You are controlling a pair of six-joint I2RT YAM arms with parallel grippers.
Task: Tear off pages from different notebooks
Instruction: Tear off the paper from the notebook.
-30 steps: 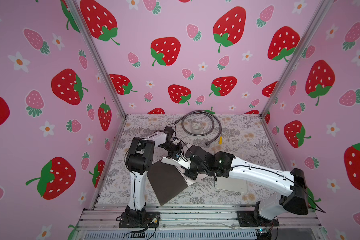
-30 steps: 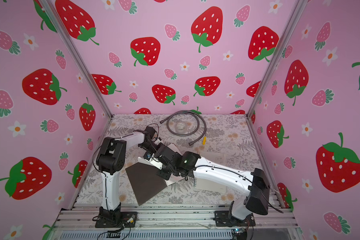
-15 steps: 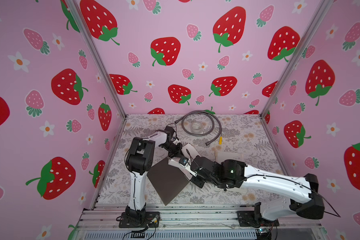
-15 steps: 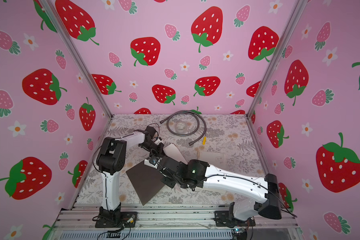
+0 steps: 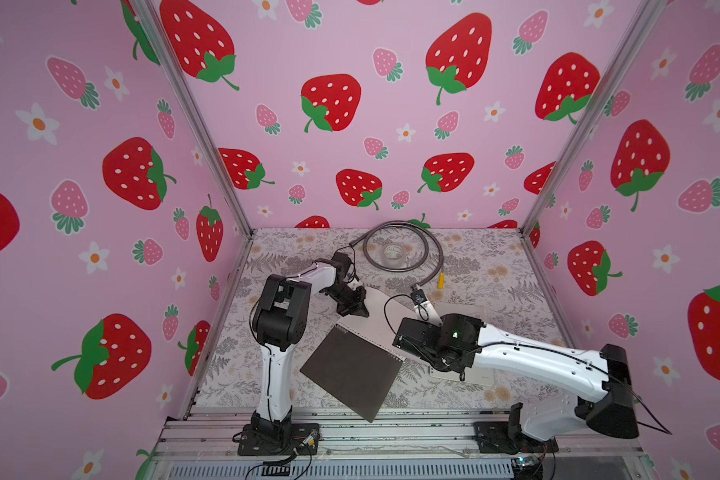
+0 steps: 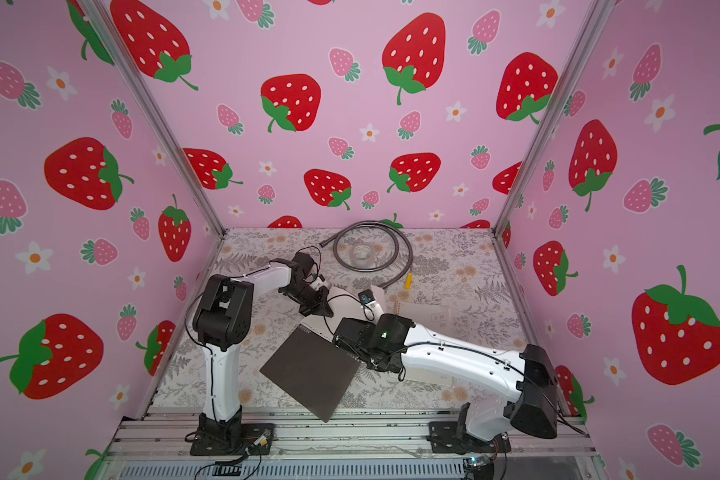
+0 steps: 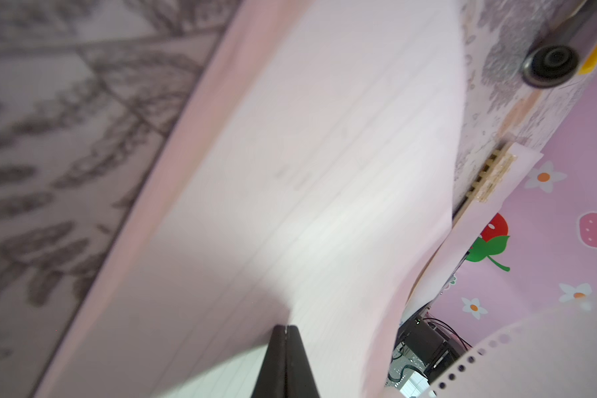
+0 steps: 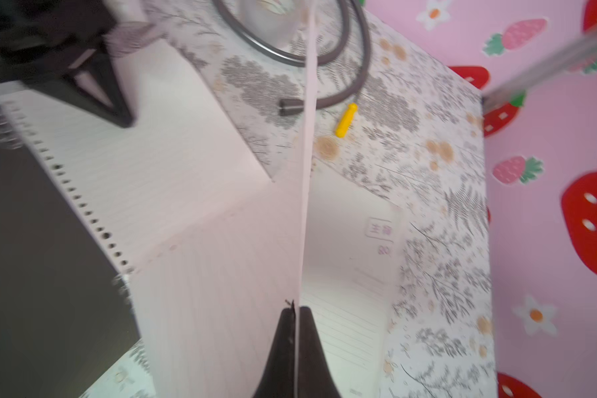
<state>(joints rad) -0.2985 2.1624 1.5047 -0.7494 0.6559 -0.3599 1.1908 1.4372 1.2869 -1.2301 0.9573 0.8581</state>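
Strawberry walls [image 5: 267, 174], floral bench [image 5: 495, 257]. Tearing step: right fingers [image 8: 283, 351] pinch a lifted page [image 8: 221, 275] of the dark notebook [image 5: 352, 370] mid-bench; left fingers [image 8: 119, 112], pressed together, pin its open sheet. Next: pull page off the spiral [image 8: 83, 206], then whitish notebook [image 6: 429, 318].

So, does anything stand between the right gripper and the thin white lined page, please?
Nothing visible does: the right gripper is shut on the thin white lined page, with the sheet's edge between its jaws.
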